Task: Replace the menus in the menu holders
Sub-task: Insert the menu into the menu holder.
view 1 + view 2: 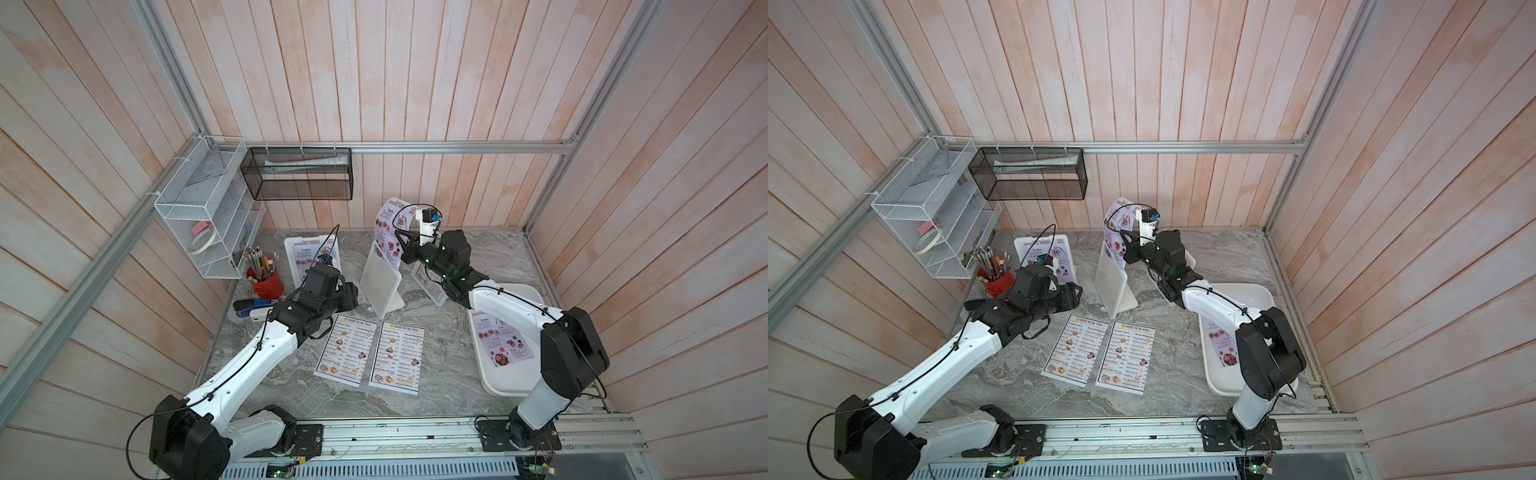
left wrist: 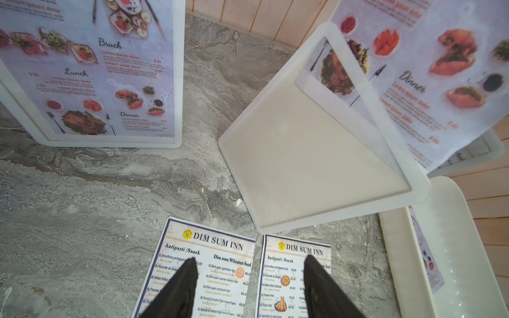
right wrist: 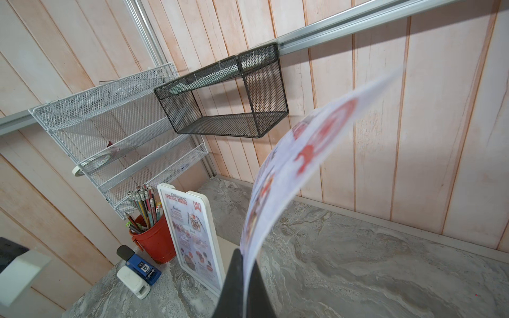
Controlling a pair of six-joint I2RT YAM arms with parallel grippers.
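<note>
Right wrist view: right gripper [image 3: 243,260] clamped on a curling pale lilac "SPECIAL MENU" paper sheet [image 3: 286,170].
In a top view the sheet rises from the upright white plastic rounded-corner menu holder [image 1: 380,286] at mid-table, lower corner inside the frame. The left gripper [image 2: 250,258] hangs empty, jaws apart, over two white "DIM SUM INN" paper sheets [image 2: 209,269] lying flat on the grey marbled tabletop [image 1: 440,332]. Enclosure: pale pink wooden plank walls [image 1: 415,83], aluminium rails [image 1: 457,146].

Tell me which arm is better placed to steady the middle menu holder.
Left, probably: the left claw is open, empty, beside the middle menu holder, above the DIM SUM INN sheets. The right claw is shut on the lilac menu at the holder's top.
</note>
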